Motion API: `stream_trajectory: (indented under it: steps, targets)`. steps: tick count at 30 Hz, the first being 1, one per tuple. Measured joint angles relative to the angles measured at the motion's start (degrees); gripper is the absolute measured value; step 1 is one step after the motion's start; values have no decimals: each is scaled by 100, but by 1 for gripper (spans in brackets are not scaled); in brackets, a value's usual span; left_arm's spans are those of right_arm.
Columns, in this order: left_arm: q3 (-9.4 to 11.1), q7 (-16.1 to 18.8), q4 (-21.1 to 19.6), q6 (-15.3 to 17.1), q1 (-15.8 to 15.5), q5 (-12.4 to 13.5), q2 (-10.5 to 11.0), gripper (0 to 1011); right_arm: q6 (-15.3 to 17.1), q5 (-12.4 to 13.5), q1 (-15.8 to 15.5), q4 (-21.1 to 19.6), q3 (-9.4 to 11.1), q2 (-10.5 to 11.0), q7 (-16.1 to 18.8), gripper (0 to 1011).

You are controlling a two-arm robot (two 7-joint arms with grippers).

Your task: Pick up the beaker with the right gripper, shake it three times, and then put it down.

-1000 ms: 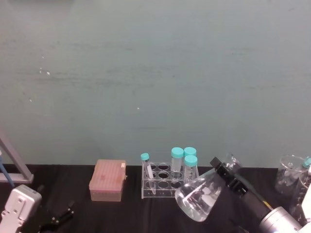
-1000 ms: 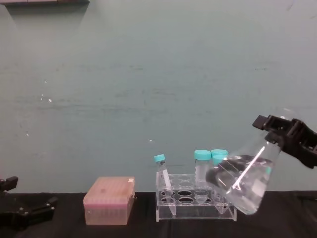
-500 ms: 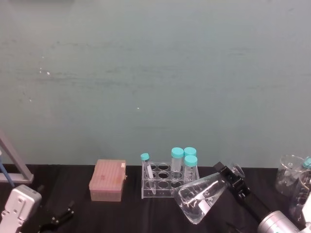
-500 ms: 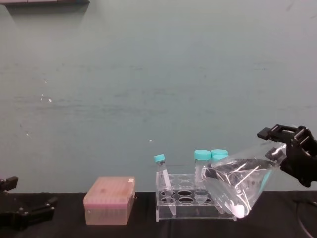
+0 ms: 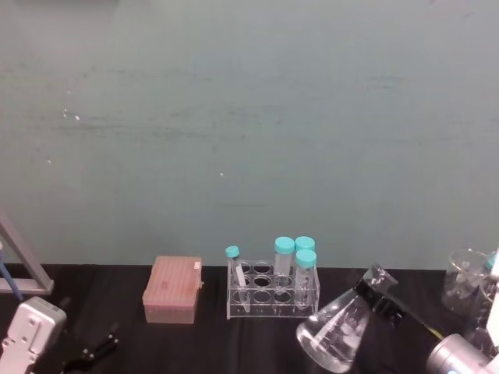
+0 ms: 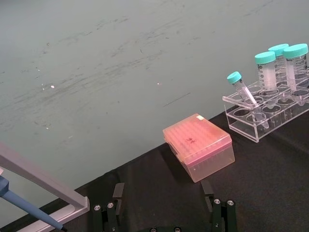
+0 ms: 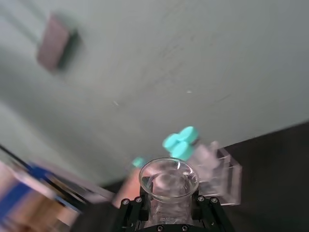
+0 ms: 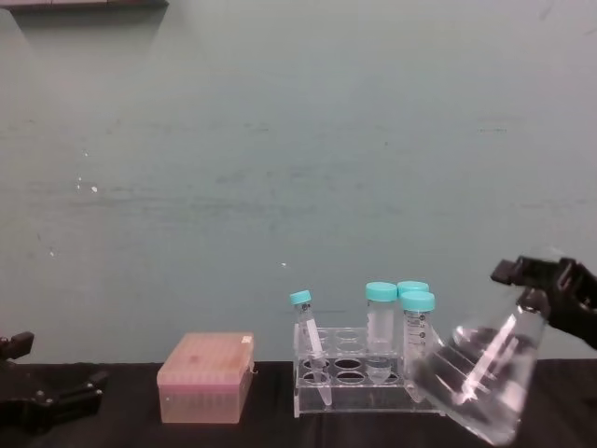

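The beaker (image 5: pixel 335 336), a clear conical flask, hangs tilted just above the black table, right of the tube rack, its base toward the rack. My right gripper (image 5: pixel 380 296) is shut on its neck from the lower right. In the chest view the beaker (image 8: pixel 482 387) leans with its neck up to the right in the right gripper (image 8: pixel 544 283). The right wrist view looks down on the beaker's flared rim (image 7: pixel 169 185) between the right gripper's (image 7: pixel 169 207) jaws. My left gripper (image 5: pixel 92 351) rests open at the lower left, also visible as the left gripper (image 6: pixel 164 209) over bare table.
A clear tube rack (image 5: pixel 273 296) with several teal-capped tubes stands at centre. A pink tip box (image 5: pixel 173 290) sits to its left. More glassware (image 5: pixel 468 282) stands at the far right. A pipette stand (image 5: pixel 19 269) is at the far left.
The right gripper has swung the beaker down and to the right, away from in front of the rack, and it now tilts less. The left arm has not moved.
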Motion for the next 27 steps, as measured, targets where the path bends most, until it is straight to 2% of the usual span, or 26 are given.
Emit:
stream_trajectory:
  steps: [1,2,5,6,8,9,10,11,14,15,18,19,21,22,25,27]
  targets:
    - [0,0,0,0,0,0,0,1000,-75,-186,32,11,-90,116,15,456]
    - [0,0,0,0,0,0,0,1000,-304,-664,101,14,-315,380,29,456]
    - [0,0,0,0,0,0,0,1000,-663,-1474,207,-9,-652,765,-53,456]
    - [0,0,0,0,0,0,0,1000,-861,-1980,268,-54,-850,979,-154,456]
    - [0,0,0,0,0,0,0,1000,-1045,-2525,330,-103,-1020,1162,-294,456]
    - [0,0,0,0,0,0,0,1000,-1202,-3043,382,-148,-1183,1318,-441,456]
    - [0,0,0,0,0,0,0,1000,-1202,-3043,382,-148,-1183,1318,-441,456]
    - [0,0,0,0,0,0,0,1000,-1399,-3841,454,-218,-1419,1542,-701,456]
    - [0,0,0,0,0,0,0,1000,-1514,-4535,511,-280,-1622,1721,-946,456]
    - [0,0,0,0,0,0,0,1000,-1548,-4956,546,-317,-1758,1836,-1093,456]
    - [0,0,0,0,0,0,0,1000,-1561,-5598,596,-368,-1959,1995,-1310,456]
    - [1,0,0,0,0,0,0,1000,-1556,-5984,627,-390,-2077,2081,-1424,456]
    - [0,0,0,0,0,0,0,1000,-1531,-6319,657,-412,-2183,2162,-1525,456]
    - [0,0,0,0,0,0,0,1000,-1502,-6609,680,-430,-2266,2216,-1612,456]
    - [0,0,0,0,0,0,0,1000,-1447,-6936,693,-450,-2332,2266,-1709,456]
    - [0,0,0,0,0,0,0,1000,-1435,-7021,693,-455,-2337,2271,-1733,456]
